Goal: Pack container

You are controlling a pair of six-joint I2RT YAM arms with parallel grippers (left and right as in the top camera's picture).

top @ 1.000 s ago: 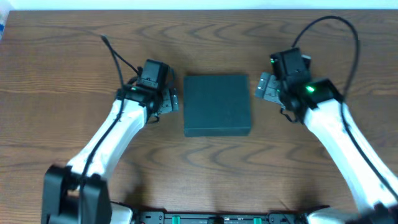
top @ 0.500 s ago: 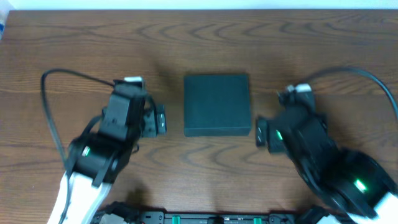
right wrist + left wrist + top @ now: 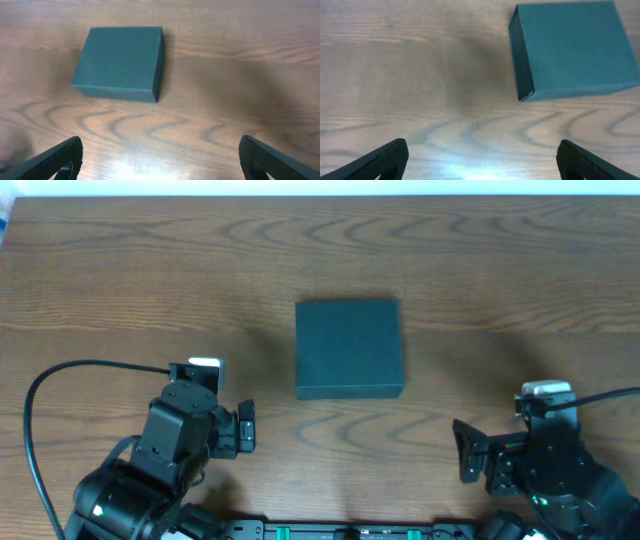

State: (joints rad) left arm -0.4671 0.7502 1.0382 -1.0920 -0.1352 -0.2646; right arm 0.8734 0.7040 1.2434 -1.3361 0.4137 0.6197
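Observation:
The container (image 3: pixel 349 348), a dark teal square box with its lid closed, lies flat on the middle of the wooden table. It also shows at the upper right of the left wrist view (image 3: pixel 572 50) and the upper left of the right wrist view (image 3: pixel 120 62). My left gripper (image 3: pixel 245 428) hangs open near the front left, well short of the container. My right gripper (image 3: pixel 468 450) is open near the front right, also apart from it. In both wrist views, left gripper (image 3: pixel 482 146) and right gripper (image 3: pixel 160 142), only bare table lies between the spread fingers.
Brown wood-grain table (image 3: pixel 120 270) all around the container. A black cable (image 3: pixel 60 375) loops from the left arm over the table's left part. A dark rail (image 3: pixel 350 530) runs along the front edge.
Both arms have pulled back from either side of the container toward the table's front edge. The grippers stayed open. The container has not moved.

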